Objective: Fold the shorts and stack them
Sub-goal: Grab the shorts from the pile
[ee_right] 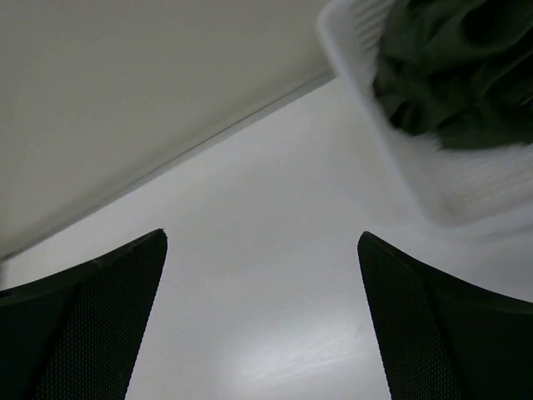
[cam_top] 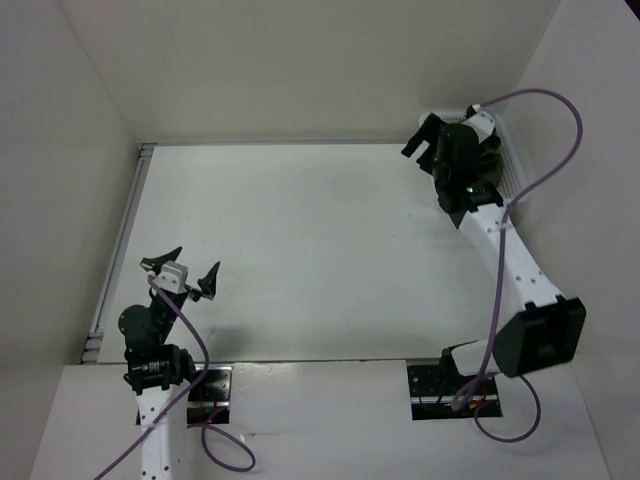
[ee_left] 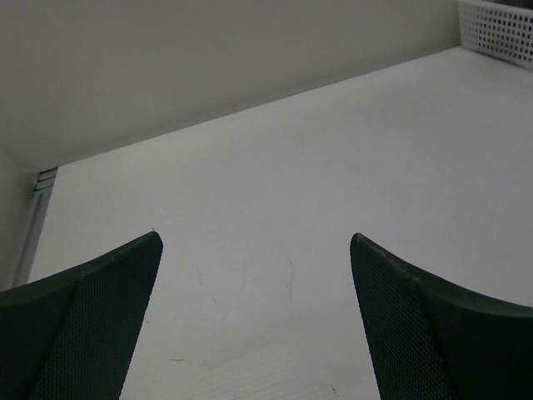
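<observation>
The dark olive-green shorts (ee_right: pixel 450 67) lie crumpled inside a white mesh basket (ee_right: pixel 466 187) at the upper right of the right wrist view. In the top view the right arm covers them. My right gripper (ee_right: pixel 263 237) is open and empty, hovering over bare table just left of the basket; the top view shows this gripper (cam_top: pixel 420 138) at the far right corner. My left gripper (ee_left: pixel 255 239) is also open and empty, well above the table near its front left (cam_top: pixel 190 262), far from the shorts.
The white basket (cam_top: pixel 512 170) stands against the right wall at the back, and its corner (ee_left: pixel 500 25) shows in the left wrist view. Pale walls close the table (cam_top: pixel 300 240) at the back and on both sides. A metal rail (cam_top: pixel 115 250) runs along the left edge.
</observation>
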Tool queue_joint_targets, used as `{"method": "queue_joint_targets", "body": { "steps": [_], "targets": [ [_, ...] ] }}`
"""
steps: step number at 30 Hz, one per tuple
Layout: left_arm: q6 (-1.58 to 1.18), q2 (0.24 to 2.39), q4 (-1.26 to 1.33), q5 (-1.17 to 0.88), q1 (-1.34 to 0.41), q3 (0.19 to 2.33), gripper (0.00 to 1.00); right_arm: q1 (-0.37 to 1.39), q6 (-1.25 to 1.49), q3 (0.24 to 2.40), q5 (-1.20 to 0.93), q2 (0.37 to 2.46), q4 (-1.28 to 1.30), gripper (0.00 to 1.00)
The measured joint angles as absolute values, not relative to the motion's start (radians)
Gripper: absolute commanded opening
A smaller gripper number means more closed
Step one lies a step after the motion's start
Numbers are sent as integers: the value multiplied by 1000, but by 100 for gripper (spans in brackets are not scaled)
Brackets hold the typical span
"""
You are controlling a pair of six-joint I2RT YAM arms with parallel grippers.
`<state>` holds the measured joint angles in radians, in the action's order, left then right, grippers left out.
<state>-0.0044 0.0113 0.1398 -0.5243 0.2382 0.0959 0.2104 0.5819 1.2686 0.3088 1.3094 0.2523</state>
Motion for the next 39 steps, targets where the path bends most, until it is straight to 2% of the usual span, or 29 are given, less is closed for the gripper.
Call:
{"method": "queue_joint_targets", "body": {
  "steps": [4,7,13,16,18,21,22,25,26,27,29,30,31,39],
  "targets": [
    [-4,157,105,-476,233,231,100,211,348,1503,543,1547,256,100],
    [-4,412,27,-456,231,386,100,186,218,1712,652,1737,236,100],
    [-4,1182,-290,-505,230,918,100,4,189,2006,574,2067,279,100],
    [-5,1504,-385,-533,230,1144,100,-79,181,2048,543,2189,300,100],
    [-5,1568,-454,-529,228,1149,100,-121,181,2050,510,2251,332,100],
    [-4,1576,-540,-523,199,1144,100,-162,184,2071,445,2328,359,94],
    [-4,1576,-548,-523,190,1147,100,-171,184,2080,421,2347,364,91],
    [-4,1580,-565,-521,168,1152,100,-179,178,2110,353,2377,364,71],
    [-4,1584,-566,-520,167,1154,100,-179,175,2119,332,2380,361,57],
    [-4,1589,-570,-518,165,1159,100,-178,171,2123,308,2380,358,51],
    [-4,1600,-570,-511,163,1164,100,-176,171,2131,267,2380,352,31],
    [-4,1602,-570,-508,163,1165,100,-175,171,2134,248,2380,351,10],
    [-4,1602,-570,-503,163,1165,100,-175,172,2135,226,2380,351,0],
    [-4,1568,-568,-484,163,1164,100,-177,185,2135,130,2362,355,0]
  ]
}}
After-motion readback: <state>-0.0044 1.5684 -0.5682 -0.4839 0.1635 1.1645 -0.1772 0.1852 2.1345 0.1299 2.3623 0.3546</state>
